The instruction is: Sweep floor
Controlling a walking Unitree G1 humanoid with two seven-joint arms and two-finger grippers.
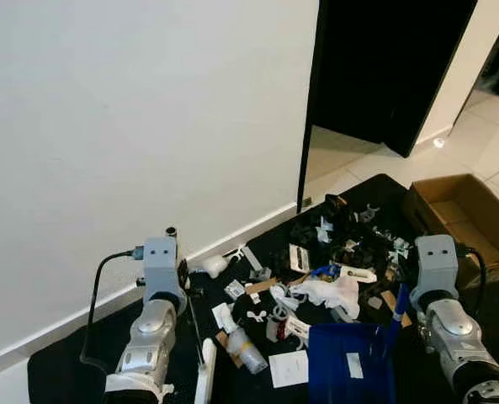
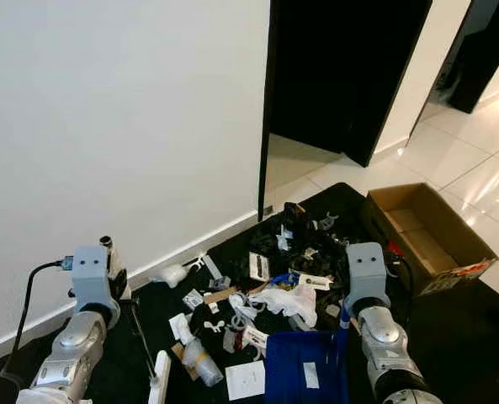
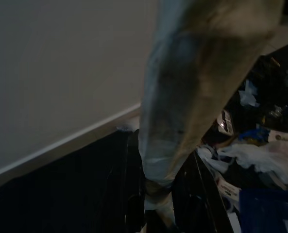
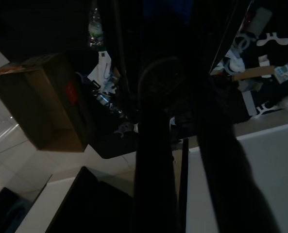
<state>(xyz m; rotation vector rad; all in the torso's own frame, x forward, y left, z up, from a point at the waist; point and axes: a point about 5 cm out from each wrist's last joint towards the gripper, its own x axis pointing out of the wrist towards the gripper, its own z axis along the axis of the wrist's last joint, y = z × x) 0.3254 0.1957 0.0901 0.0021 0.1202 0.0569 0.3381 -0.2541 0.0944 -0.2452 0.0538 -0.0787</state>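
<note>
- A black mat lies on the pale tiled floor along a white wall, and a heap of litter covers its middle: crumpled white plastic, scraps of paper, bits of cardboard, small black and white pieces.
- No brand or writing on any of it can be read; the printed slips and a white sheet of paper are too small to make out, and the red mark on the box's side in the right wrist view is only a blur.
- An open cardboard box stands on the mat's right edge, just beside the heap.
- A blue dustpan sits at the near side of the heap with its mouth toward the litter; its blue handle rises up to the right arm.
- The right gripper itself is hidden below the wrist, so whether its jaws are clamped on the handle cannot be told; the right wrist view is too dark to help.
- A white broom stick stands near the left arm, its long axis running from the robot toward the heap, tilted close to upright.
- In the left wrist view a pale, blurred shaft runs along the left gripper, but whether the jaws are closed on it cannot be told.
- A dark doorway opens beyond the wall's end.
</note>
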